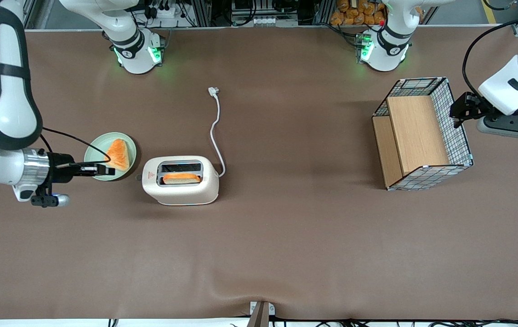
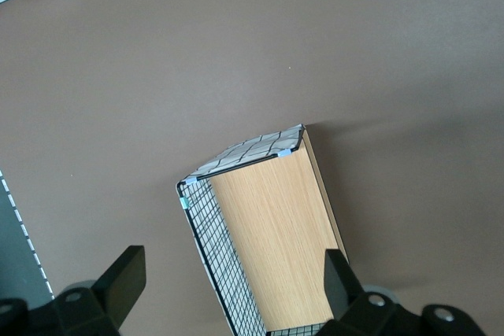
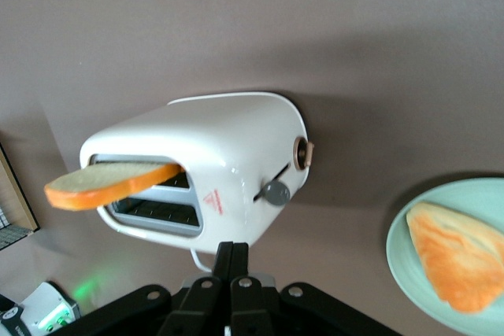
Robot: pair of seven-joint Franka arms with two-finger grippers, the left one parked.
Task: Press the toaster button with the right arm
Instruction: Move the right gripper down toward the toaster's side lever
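Observation:
The cream-white toaster [image 1: 181, 190] stands on the brown table with a slice of bread [image 1: 181, 178] in the slot nearer the front camera. Its small grey button [image 1: 138, 177] sticks out of the narrow end that faces the working arm. My right gripper [image 1: 110, 171] is shut and empty, level over the green plate [image 1: 93, 152], pointing at that end with a short gap between. In the right wrist view the shut fingertips [image 3: 232, 251] sit just short of the toaster [image 3: 228, 155], and the grey button [image 3: 276, 193] shows on its end, beside a round knob [image 3: 302, 153].
A toast slice [image 1: 119, 154] lies on the green plate beside the toaster. The white cord [image 1: 216, 131] runs from the toaster away from the front camera. A wire and wood basket [image 1: 422, 134] stands toward the parked arm's end of the table.

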